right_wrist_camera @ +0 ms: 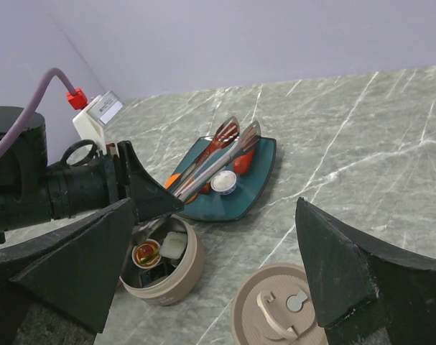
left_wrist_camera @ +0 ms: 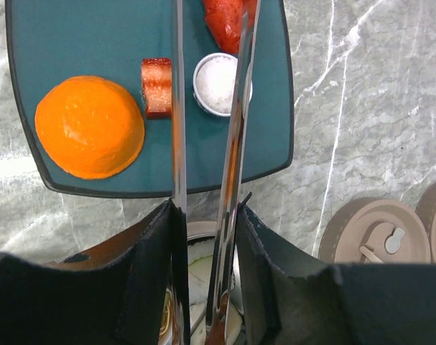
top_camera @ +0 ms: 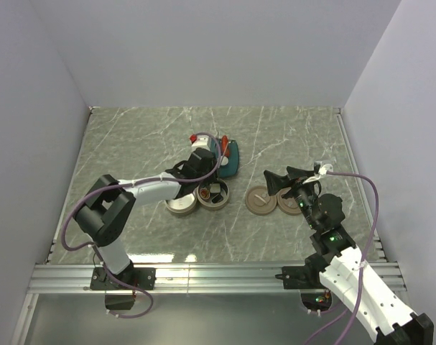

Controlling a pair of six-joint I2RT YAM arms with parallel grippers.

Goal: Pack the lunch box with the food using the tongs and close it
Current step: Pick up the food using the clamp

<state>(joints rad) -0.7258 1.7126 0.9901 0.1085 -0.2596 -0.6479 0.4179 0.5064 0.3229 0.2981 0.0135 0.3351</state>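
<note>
Table (top_camera: 131,144): grey marble, pale walls around.
Left gripper (left_wrist_camera: 207,212): pinching the tongs (left_wrist_camera: 179,108), which reach ahead over the teal plate (left_wrist_camera: 74,36).
Right gripper (right_wrist_camera: 216,215): spread wide, a lid (right_wrist_camera: 275,309) just below.
Tin (right_wrist_camera: 185,269): open, under left gripper.
Orange ball (left_wrist_camera: 88,128): on plate, left of tongs.

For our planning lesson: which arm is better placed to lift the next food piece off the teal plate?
Left. The left pincer grips the tongs, which stretch over the teal plate, above the white roll. The right pincer stands open and empty near a brown lid, away from the plate.
</note>
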